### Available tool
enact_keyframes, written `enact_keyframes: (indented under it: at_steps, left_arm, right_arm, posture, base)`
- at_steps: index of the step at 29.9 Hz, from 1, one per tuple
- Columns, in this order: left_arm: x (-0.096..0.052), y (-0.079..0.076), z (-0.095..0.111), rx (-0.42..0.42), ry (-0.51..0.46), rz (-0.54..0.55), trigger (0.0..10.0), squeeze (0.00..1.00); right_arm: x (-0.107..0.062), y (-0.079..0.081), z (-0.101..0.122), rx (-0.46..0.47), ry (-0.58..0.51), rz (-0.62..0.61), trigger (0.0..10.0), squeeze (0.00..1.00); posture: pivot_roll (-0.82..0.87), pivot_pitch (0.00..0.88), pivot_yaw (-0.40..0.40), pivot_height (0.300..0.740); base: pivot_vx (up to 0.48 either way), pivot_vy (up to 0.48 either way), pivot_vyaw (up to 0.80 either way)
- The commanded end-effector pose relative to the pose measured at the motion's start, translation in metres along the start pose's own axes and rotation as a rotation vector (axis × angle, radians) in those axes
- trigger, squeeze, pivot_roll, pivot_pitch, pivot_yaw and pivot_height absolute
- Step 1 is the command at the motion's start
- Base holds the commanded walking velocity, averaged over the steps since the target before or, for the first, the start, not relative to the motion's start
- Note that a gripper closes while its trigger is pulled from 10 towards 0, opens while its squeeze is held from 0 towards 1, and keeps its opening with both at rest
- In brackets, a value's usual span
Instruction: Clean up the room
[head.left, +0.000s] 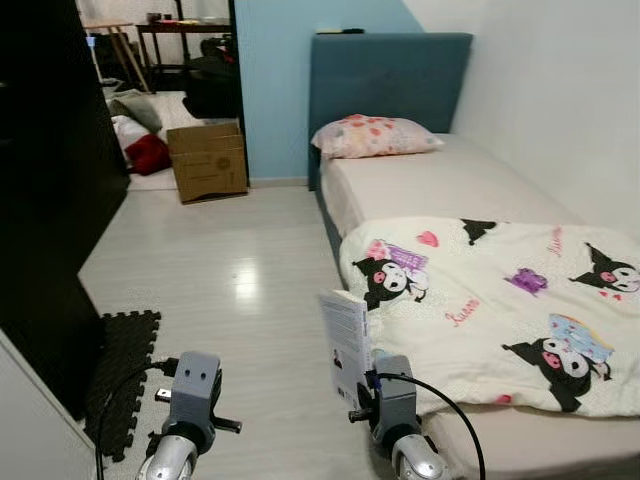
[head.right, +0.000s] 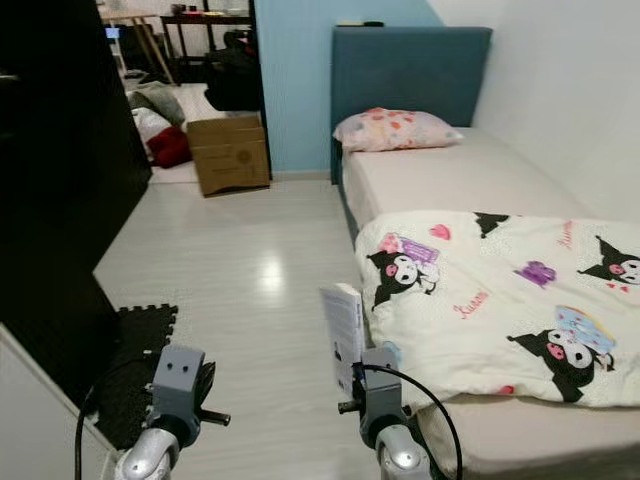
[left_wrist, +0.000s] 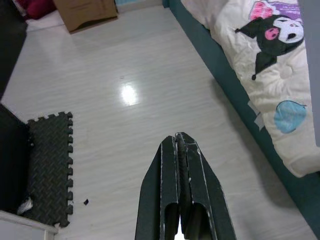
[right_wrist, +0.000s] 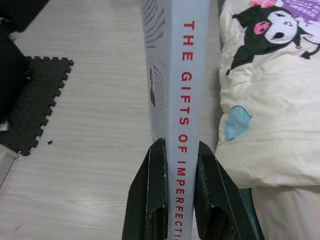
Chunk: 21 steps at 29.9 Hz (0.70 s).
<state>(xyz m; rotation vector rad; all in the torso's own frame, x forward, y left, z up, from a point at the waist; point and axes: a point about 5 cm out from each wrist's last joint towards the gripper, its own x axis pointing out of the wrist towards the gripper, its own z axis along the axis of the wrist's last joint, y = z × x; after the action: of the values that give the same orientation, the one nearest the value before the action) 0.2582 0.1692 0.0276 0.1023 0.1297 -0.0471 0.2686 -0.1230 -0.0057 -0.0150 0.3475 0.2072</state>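
Down at the bottom of the frame, right of centre, the right gripper (right_wrist: 179, 150) has its two black fingers clamped on the spine of a pale grey book (head.left: 345, 345), held upright over the floor just beside the bed's edge; red letters run along the spine. At the lower left, the left gripper (left_wrist: 180, 142) hangs over bare pale floorboards (head.left: 240, 290) with its fingers pressed together and nothing between them. A black foam mat (head.left: 125, 375) lies on the floor at the left edge, against a dark cabinet (head.left: 50, 200). On the right, a cream blanket (head.left: 500, 300) printed with cartoon figures drapes over the near half of the bed (head.left: 450, 180). Further up, a flowered pillow (head.left: 375, 135) rests against the blue headboard (head.left: 390, 75). In the upper left, a cardboard box (head.left: 208, 160) stands on the floor by the doorway, with a red bundle (head.left: 148, 153) beside it.
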Motion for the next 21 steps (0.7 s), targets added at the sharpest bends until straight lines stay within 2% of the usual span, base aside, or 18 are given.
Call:
enact_keyframes:
  at_steps: [1,21]
  left_arm:
    - [-0.0015,0.0034,-0.0038,0.023,0.025,0.014,10.0,0.0]
    - [-0.004,0.0082,-0.0124,-0.003,0.06,0.097,10.0,0.0]
  right_arm:
    - [0.0005,0.0003,0.0044,0.001,-0.032,0.0,10.0,0.0]
    - [0.0018,0.0015,0.0051,0.005,-0.032,0.016,10.0,0.0]
  posture:
    - [0.05,0.044,0.016,0.74]
    - [0.04,0.038,0.015,0.74]
  base:
    - [0.0,-0.48,0.0]
    - [0.0,0.0,0.0]
